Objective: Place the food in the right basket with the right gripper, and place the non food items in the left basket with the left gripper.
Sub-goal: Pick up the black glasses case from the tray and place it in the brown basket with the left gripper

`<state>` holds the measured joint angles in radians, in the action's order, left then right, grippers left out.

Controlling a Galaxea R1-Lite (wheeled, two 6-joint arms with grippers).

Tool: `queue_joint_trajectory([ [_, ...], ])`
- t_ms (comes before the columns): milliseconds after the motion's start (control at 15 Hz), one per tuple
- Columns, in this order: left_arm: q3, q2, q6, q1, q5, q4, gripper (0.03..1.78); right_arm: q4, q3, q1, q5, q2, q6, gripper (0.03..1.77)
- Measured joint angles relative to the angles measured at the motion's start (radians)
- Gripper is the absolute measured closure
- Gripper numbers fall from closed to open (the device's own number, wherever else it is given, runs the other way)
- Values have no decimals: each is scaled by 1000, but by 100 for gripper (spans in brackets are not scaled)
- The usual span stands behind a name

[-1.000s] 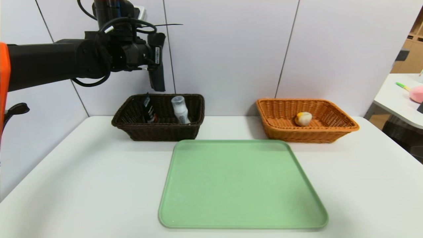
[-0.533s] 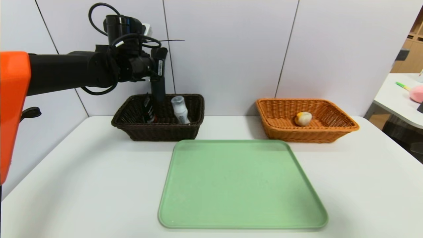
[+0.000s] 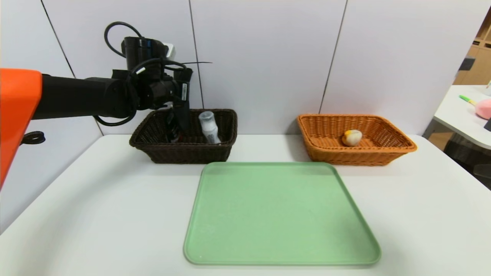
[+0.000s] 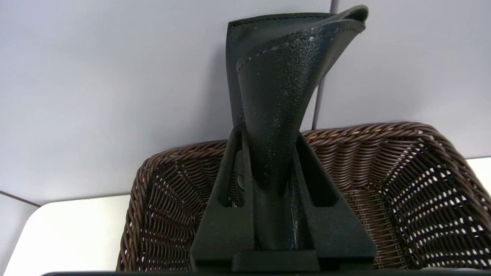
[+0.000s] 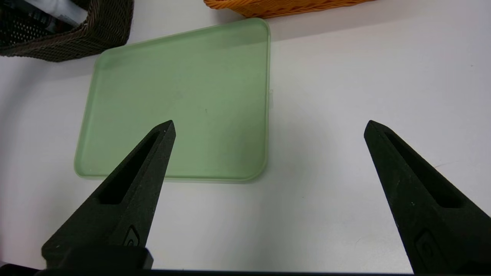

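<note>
White table (image 3: 96, 199): tray (image 3: 282, 214) bare; 2 baskets behind.

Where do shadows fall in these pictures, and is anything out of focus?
Head view: a soft shadow lies along the table behind the green tray, below both baskets. Left wrist view: the left gripper and black pouch are sharp. Right wrist view: the right gripper casts no clear shadow.

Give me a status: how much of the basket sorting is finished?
Nearly done. The bun lies in the orange basket. The tube and white bottle stand in the brown basket. In hand: the left gripper is shut on the black pouch, whose lower end hangs inside that basket. Left: release it. The green tray holds nothing, and the right gripper hangs open above the table.
</note>
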<state>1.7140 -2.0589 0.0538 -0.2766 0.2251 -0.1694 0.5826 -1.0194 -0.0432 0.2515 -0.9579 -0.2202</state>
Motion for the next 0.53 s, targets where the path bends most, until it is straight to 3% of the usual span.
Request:
queue_joint_trajectory([
  [267,-82,1,-14,-1,1,-118,150,-1,1,1,0,-4,1,10],
  [533,-113,0,-41,-14,36,-131,150,-1,0,2,0,-13,0,10],
])
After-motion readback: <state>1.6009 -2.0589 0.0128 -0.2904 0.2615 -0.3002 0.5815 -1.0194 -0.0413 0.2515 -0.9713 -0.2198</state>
